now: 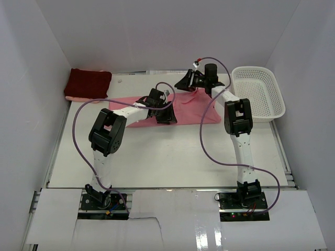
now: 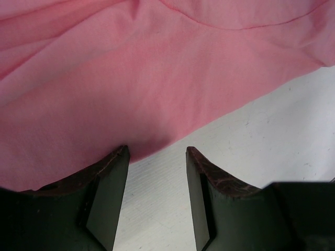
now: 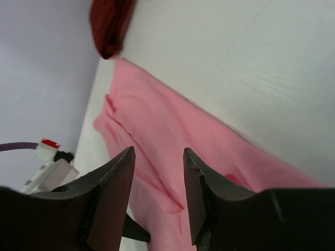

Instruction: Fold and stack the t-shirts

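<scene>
In the far left corner of the worktop [image 1: 172, 157] lies the dark maroon t-shirt [image 1: 87, 83], folded into a rectangle, with a strip of pink cloth showing under its near edge. To its right, the salmon pink t-shirt [image 1: 196, 111] is spread across the middle of the worktop as a long band running left to right, its far edge rising in a small peak near the right arm. The left pincer [image 1: 165, 114] sits low at the near edge of this shirt; the left wrist view shows it spread, the tips of its fingers [image 2: 116, 159] right at the cloth's border, with bare worktop in the gap between them. The right pincer [image 1: 186, 82] hangs over the far edge of the pink shirt; the right wrist view shows it spread as well, with pink cloth visible beyond the gap and the maroon shirt further off. At the far right stands a white mesh basket [image 1: 276, 99], apart from both shirts.
</scene>
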